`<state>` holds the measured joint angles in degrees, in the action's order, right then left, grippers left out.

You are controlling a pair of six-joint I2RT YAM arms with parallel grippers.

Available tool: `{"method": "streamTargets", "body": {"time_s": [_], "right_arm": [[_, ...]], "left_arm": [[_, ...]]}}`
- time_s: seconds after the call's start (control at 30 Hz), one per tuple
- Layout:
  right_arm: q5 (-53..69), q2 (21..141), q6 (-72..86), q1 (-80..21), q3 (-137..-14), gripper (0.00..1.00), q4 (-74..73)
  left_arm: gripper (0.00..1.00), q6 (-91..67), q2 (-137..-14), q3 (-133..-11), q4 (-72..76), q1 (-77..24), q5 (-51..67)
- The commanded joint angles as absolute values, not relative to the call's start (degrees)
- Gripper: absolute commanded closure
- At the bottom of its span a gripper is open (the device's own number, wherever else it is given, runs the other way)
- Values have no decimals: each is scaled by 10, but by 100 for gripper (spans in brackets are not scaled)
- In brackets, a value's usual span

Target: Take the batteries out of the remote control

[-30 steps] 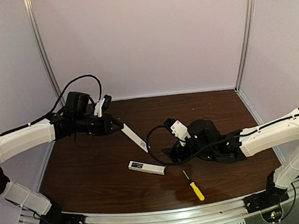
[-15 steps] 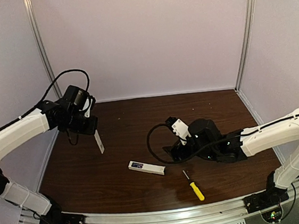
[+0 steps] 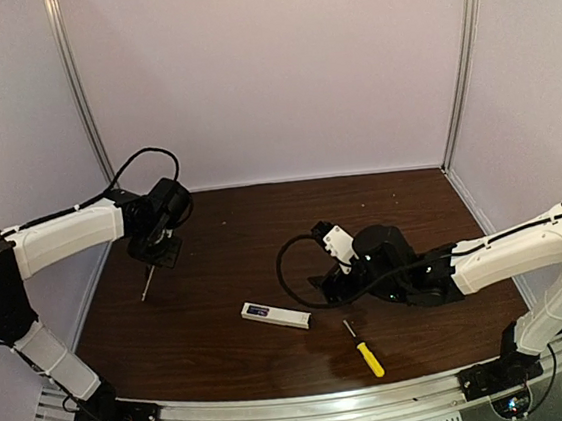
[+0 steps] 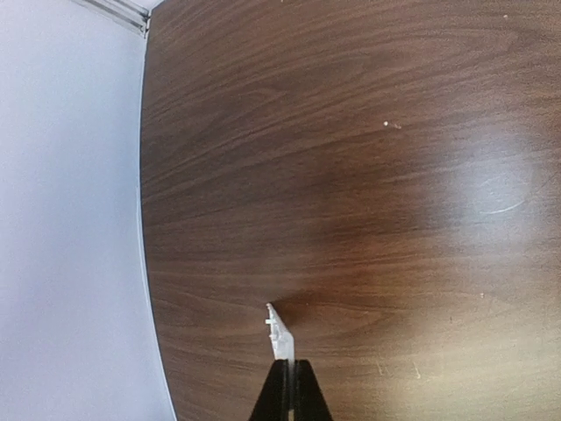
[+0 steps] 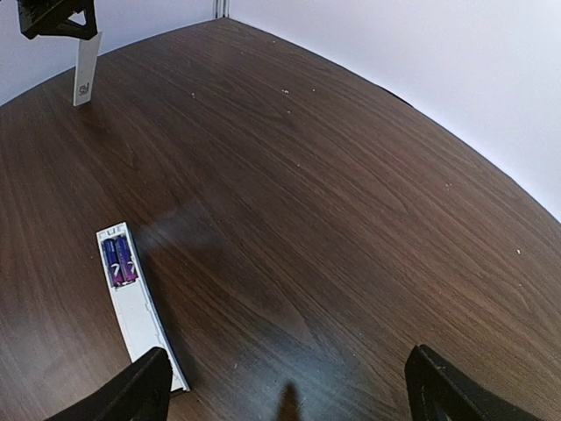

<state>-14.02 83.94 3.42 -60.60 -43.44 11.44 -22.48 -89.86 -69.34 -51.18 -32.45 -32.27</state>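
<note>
The white remote control point(image 3: 275, 316) lies flat at mid-table with its compartment open. Two blue-purple batteries point(image 3: 258, 310) sit side by side in the recess at its left end. They also show in the right wrist view point(image 5: 118, 260), inside the remote point(image 5: 140, 316). My left gripper point(image 3: 153, 264) is shut on the thin white cover strip point(image 3: 147, 283) and holds it upright, its lower end close to the table at the far left. The left wrist view shows the cover point(image 4: 282, 333) pinched edge-on between the fingers of my left gripper point(image 4: 290, 390). My right gripper point(image 3: 325, 288) is open and empty, just right of the remote.
A yellow-handled screwdriver point(image 3: 365, 348) lies near the front, right of the remote. The left wall point(image 4: 70, 219) stands close beside the held cover. The cover also shows far off in the right wrist view point(image 5: 86, 68).
My left arm has swung the cover from mid-table to the far left and lowered it, turning it upright. The right arm and the remote have not moved.
</note>
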Motion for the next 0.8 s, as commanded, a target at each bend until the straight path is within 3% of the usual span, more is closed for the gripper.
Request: {"method": "streamTargets", "body": {"time_s": [0.0, 0.4, 0.57, 0.77], "right_arm": [[-157, 840, 40, -603, -429, 7, 100], [-158, 838, 44, -603, -422, 7, 103], [-157, 838, 49, -603, -421, 7, 103], [-156, 835, 51, -603, -420, 7, 101]], "left_arm": [[100, -242, -924, -707, -525, -323, -330], [99, -270, -947, -673, -495, -323, -289], [76, -267, -941, -666, -483, -323, -280], [66, -264, -934, -663, -471, -323, -258]]}}
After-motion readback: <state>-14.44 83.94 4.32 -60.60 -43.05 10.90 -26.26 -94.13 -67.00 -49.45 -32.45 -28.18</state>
